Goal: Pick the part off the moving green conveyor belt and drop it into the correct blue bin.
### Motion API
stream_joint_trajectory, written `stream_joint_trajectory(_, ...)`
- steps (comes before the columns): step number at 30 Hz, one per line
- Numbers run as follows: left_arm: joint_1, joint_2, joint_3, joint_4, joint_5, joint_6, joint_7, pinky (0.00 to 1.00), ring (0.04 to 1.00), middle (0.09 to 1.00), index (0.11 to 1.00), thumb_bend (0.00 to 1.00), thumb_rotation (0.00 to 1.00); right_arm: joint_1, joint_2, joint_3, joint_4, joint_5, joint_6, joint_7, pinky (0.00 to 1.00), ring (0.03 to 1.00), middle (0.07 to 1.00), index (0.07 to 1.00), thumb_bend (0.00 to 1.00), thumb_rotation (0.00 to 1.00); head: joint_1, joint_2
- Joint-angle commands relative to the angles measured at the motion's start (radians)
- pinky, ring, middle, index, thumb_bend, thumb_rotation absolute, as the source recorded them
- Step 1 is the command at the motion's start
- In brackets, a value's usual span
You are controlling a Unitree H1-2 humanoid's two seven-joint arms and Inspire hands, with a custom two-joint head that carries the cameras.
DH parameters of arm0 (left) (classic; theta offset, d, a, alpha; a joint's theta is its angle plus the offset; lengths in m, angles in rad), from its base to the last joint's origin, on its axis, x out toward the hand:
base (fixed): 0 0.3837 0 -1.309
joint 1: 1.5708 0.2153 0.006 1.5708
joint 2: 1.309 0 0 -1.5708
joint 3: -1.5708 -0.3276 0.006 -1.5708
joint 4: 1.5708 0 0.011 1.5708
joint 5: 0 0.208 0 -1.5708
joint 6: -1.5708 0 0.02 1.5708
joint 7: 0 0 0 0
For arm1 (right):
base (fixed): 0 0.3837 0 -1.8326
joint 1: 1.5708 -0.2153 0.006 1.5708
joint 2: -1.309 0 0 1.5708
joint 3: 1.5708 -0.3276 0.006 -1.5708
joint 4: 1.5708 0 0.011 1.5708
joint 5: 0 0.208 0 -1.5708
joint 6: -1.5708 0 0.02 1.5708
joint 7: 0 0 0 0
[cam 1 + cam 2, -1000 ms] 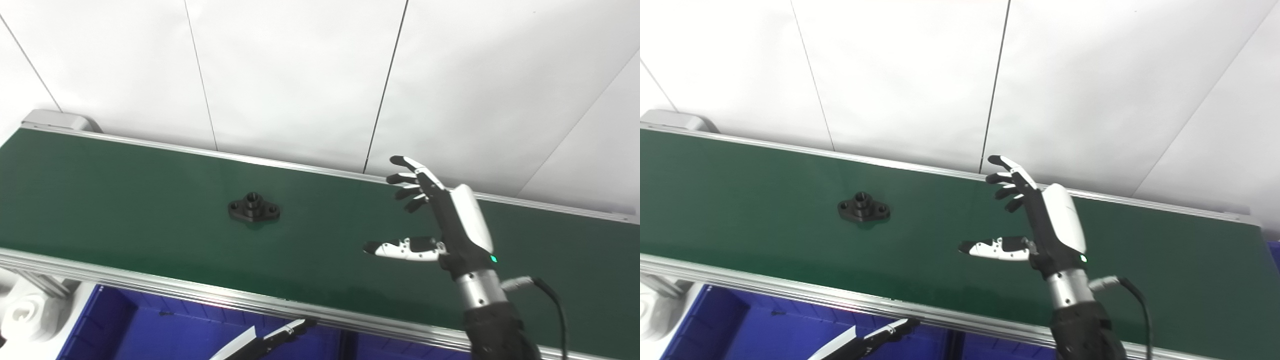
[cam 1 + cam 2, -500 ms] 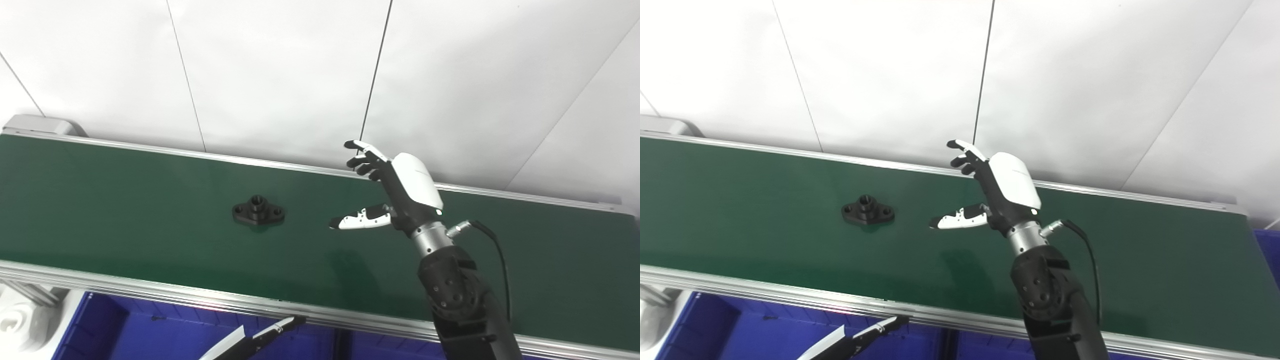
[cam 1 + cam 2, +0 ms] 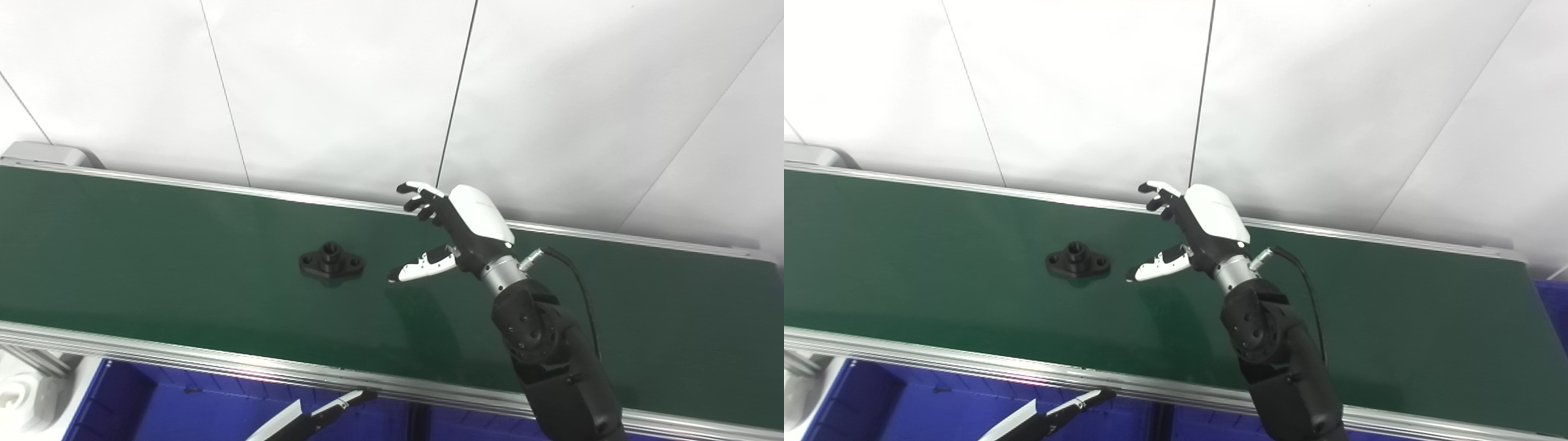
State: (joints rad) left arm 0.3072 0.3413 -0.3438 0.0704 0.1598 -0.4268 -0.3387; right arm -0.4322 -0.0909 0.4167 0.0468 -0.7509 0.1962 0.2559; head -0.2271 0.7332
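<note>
A black flanged part (image 3: 331,262) with a raised round boss lies flat on the green conveyor belt (image 3: 153,245). My right hand (image 3: 462,229) hovers over the belt just right of the part, open and empty, thumb pointing at the part, fingers spread near the belt's far rail. In the right eye view the part (image 3: 1078,262) and the right hand (image 3: 1200,229) show the same gap. Only the fingertips of my left hand (image 3: 331,411) show at the bottom edge, below the belt's near rail, over a blue bin (image 3: 202,404); its state is unclear.
The belt's near aluminium rail (image 3: 184,361) runs across the bottom. Blue bins sit below it, with a divider (image 3: 419,425) between them. A white wall (image 3: 367,92) stands behind the belt. A white object (image 3: 30,392) is at the bottom left.
My right hand has moved left and further across the belt, closing on the part. The part has drifted slightly right with the belt. The camera view has shifted a little.
</note>
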Motion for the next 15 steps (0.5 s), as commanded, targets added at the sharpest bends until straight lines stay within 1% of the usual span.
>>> stream_joint_trajectory(1, 0.005, 0.008, 0.007, -0.034, -0.005, -0.038, 0.008, 0.96, 0.964, 0.975, 0.939, 0.89, 0.24, -0.052, -0.004, 0.006, -0.012, -0.011, -0.006, -0.002, 0.65, 0.729, 0.762, 0.838, 0.84, 0.27, 0.001, 0.001)
stream_joint_trajectory(9, 0.017, 0.010, 0.013, -0.057, -0.005, -0.026, 0.004, 0.91, 0.944, 0.960, 0.928, 0.90, 0.27, -0.105, -0.006, 0.050, 0.074, -0.016, -0.009, 0.028, 0.73, 0.812, 0.831, 0.851, 0.86, 0.29, 0.036, 0.022)
stream_joint_trajectory(13, 0.018, 0.008, 0.014, -0.067, -0.004, -0.016, 0.002, 0.88, 0.930, 0.958, 0.925, 0.90, 0.27, -0.120, -0.002, 0.067, 0.106, -0.019, -0.016, 0.029, 0.73, 0.813, 0.830, 0.851, 0.86, 0.28, 0.051, 0.032)
stream_joint_trajectory(15, 0.018, 0.006, 0.013, -0.070, -0.003, -0.010, 0.001, 0.88, 0.928, 0.955, 0.926, 0.90, 0.28, -0.127, 0.001, 0.080, 0.125, -0.024, -0.023, 0.024, 0.72, 0.795, 0.817, 0.842, 0.86, 0.27, 0.060, 0.037)
